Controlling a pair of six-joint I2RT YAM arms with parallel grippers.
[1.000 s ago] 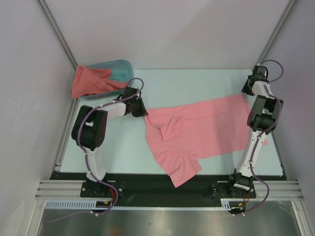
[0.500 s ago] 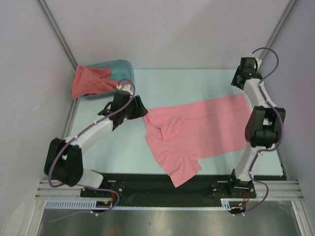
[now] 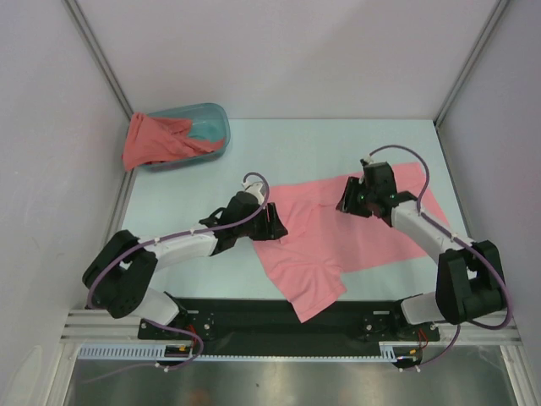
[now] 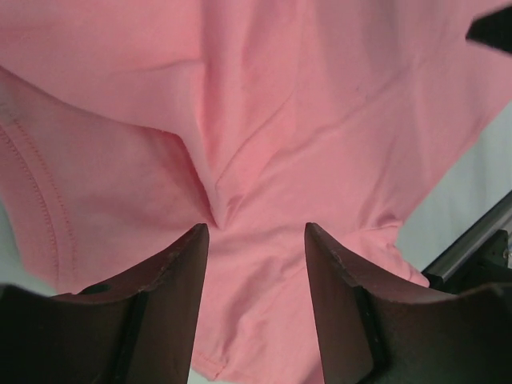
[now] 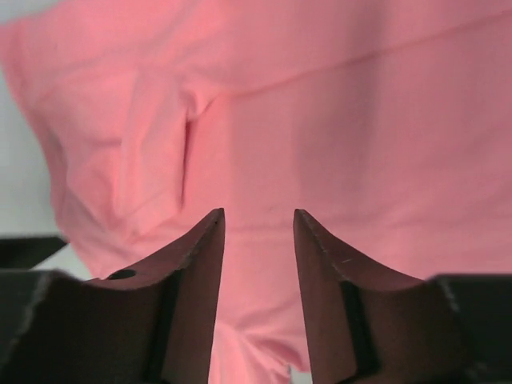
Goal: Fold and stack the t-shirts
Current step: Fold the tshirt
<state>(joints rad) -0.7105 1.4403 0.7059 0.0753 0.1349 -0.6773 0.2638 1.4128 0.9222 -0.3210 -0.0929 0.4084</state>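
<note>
With the coral-red t-shirt draped on the teal tub far left, my left gripper and right gripper hang empty, jaws apart, over the rumpled salmon-pink t-shirt spread centre-right, where pinching a wrinkle could bunch extra layers and skew my fold.

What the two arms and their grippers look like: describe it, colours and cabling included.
The left arm and right arm each have white links, bulky black joints and a looping purple cable. The left gripper and right gripper carry dark, tapered fingers.
</note>
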